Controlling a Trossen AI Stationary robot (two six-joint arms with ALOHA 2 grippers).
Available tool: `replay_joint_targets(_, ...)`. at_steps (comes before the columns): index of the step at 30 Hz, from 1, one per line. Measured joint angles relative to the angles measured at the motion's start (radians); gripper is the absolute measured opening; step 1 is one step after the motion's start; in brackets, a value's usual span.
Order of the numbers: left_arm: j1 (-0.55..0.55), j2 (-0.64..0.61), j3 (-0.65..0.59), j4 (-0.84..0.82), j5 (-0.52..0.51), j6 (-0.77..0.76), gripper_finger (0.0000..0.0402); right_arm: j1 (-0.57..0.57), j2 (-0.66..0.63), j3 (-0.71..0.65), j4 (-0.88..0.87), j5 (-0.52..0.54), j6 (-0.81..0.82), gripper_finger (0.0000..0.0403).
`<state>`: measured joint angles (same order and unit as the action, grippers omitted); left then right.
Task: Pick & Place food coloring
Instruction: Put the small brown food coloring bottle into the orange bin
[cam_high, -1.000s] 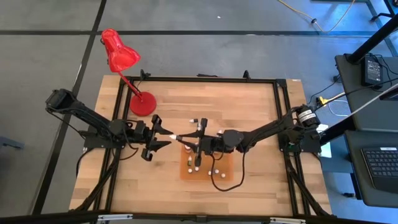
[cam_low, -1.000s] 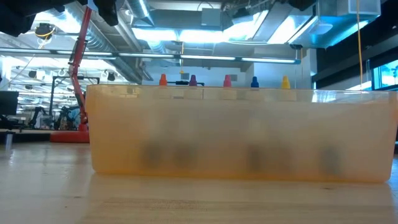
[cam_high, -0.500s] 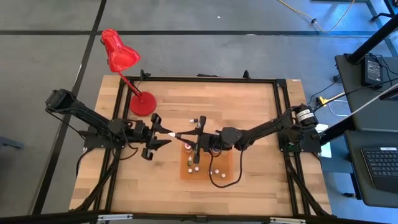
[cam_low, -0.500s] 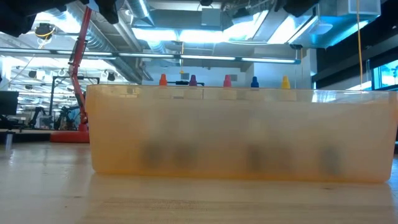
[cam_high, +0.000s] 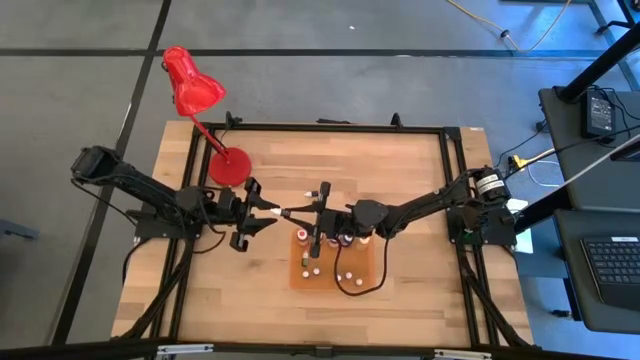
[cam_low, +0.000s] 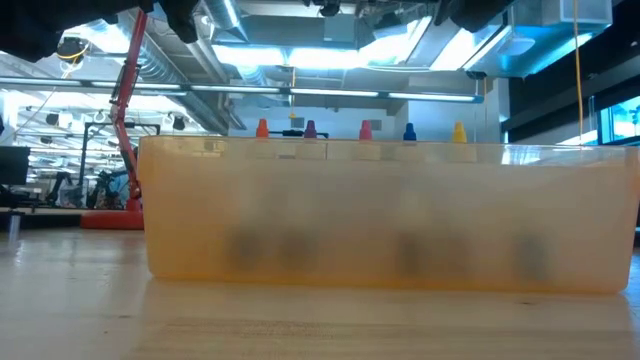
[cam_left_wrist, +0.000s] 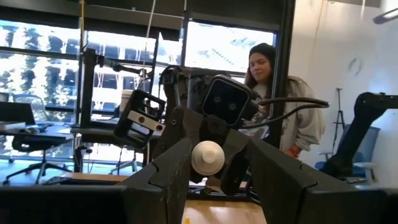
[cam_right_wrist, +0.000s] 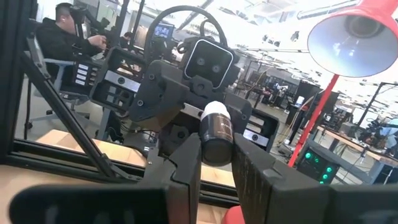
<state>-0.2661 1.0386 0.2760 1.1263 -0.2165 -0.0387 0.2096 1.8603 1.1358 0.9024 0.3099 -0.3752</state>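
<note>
A: Where is the bottle (cam_high: 281, 214)?
B: Mid-table, lying level between both grippers, just at ten o'clock of the orange box (cam_high: 366, 277).
A: Right gripper (cam_high: 299, 212)?
B: Its jaws are clamped on the dark body; the right wrist view confirms the grip.
A: Left gripper (cam_high: 267, 212)?
B: Its fingers (cam_left_wrist: 166, 175) flank the white cap, part-way closed. Contact: cannot tell.
A: The other bottles (cam_high: 320, 258)?
B: Some standing in the box, a green one lying on it, and one lying on the bare table behind it. A red lamp (cam_high: 192, 83) sits at eleven o'clock of the table (cam_high: 400, 170).
A: Anyone nearby?
B: A person (cam_left_wrist: 281, 109) stands beyond the table.
</note>
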Motion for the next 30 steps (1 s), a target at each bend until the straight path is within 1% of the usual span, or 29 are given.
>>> replay_joint_targets(6, 0.026, 0.0, 0.0, 0.0, 0.003, 0.007, 0.0132, -0.004, 0.0, 0.0, -0.001, 0.001, -0.004, 0.008)
replay_joint_targets(14, 0.035, 0.0, 0.0, 0.0, 0.001, 0.008, 0.0073, -0.014, 0.0, 0.0, -0.01, -0.002, -0.001, 0.0081)
replay_joint_targets(17, 0.034, -0.001, 0.0, 0.0, 0.002, 0.03, 0.0056, -0.013, 0.0, 0.0, -0.01, -0.002, -0.004, 0.0081)
replay_joint_targets(23, 0.034, 0.0, 0.0, -0.002, 0.012, 0.04, 0.0056, 0.005, 0.0, 0.0, -0.015, 0.003, -0.023, 0.0081)
replay_joint_targets(26, 0.034, 0.001, 0.0, -0.012, 0.038, 0.044, 0.0056, 0.017, 0.0, 0.0, -0.036, 0.009, -0.059, 0.009)
replay_joint_targets(27, 0.034, 0.001, 0.0, -0.017, 0.042, 0.045, 0.0056, 0.021, 0.0, 0.0, -0.045, 0.024, -0.068, 0.0097)
replay_joint_targets(30, 0.034, -0.001, 0.0, -0.014, 0.052, 0.045, 0.0054, 0.044, -0.01, -0.001, -0.099, 0.125, -0.072, 0.013)
